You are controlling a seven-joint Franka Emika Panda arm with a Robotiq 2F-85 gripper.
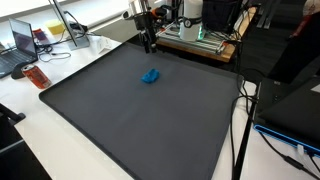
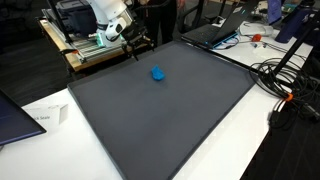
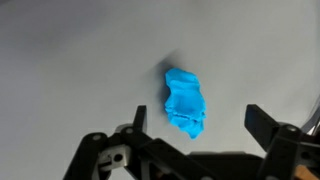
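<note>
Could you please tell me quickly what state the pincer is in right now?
Pincer: open, holding nothing; it hangs above the dark mat, apart from the crumpled blue object.

White arm (image 2: 108, 14), black end effector (image 1: 148, 46)

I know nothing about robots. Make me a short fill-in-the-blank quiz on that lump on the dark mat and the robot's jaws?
1. The small crumpled lump in the wrist view is ____ in colour.
2. It lies on the large flat dark grey mat, which covers a ____ table.
3. The robot's black jaws stand ____.
4. Hanging above the lump, the jaws grip ____.

Missing words: blue; white; open; nothing.
</note>
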